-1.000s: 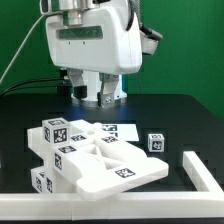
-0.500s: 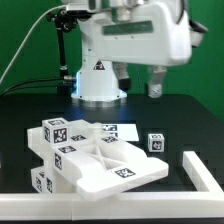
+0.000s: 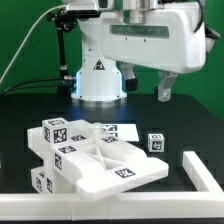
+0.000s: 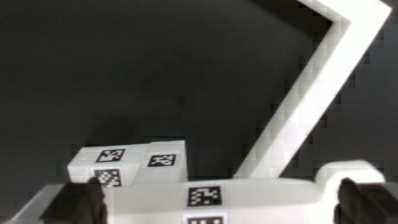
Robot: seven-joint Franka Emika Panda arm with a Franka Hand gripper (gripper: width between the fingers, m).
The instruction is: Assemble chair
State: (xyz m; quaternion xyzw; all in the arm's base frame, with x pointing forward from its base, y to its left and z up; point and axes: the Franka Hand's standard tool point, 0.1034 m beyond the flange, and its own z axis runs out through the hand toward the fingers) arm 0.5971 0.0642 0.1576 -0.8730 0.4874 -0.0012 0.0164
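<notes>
The chair's matte white pieces point(image 3: 92, 158) lie heaped on the black table, toward the exterior view's left, each with black-and-white tags. A small tagged cube point(image 3: 155, 143) stands apart on the exterior view's right, and a blocky bar point(image 3: 203, 170) lies in front of it. My gripper point(image 3: 147, 85) hangs high above the table behind the heap, open and holding nothing. In the wrist view a tagged white piece point(image 4: 208, 193) shows far below, between the dark fingers point(image 4: 75, 200), and smaller tagged pieces point(image 4: 135, 158) lie beside it.
A long thin white rail point(image 3: 100, 208) runs along the table's front edge and turns a corner in the wrist view point(image 4: 306, 100). The marker board point(image 3: 112, 128) lies flat behind the heap. The arm's white base point(image 3: 98, 80) stands at the back.
The arm has swung toward the exterior view's right, carrying the gripper that way. The jaws stay open. The chair pieces have not moved.
</notes>
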